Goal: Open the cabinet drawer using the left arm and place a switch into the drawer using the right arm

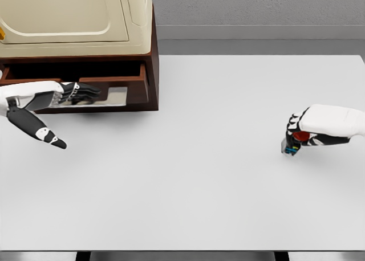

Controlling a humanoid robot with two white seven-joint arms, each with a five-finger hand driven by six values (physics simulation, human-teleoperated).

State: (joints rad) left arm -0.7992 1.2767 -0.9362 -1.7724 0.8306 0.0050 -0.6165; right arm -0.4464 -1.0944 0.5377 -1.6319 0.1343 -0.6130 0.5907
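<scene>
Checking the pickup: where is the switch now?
In the head view, the switch sits at the table's right side, in the right hand, far from the cabinet drawer.

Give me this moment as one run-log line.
drawer: pulled open | left hand: fingers on drawer front | right hand: shut on switch, at table right side | switch not in drawer

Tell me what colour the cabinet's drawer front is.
Dark reddish-brown wood, on the pulled-out cabinet drawer; the head view shows it.

At upper left, the left hand [68, 94] is at the front of the open cabinet drawer [114, 96]; at right, the right hand [308, 127] is gripping a switch [293, 144] on the white table [188, 175].
</scene>
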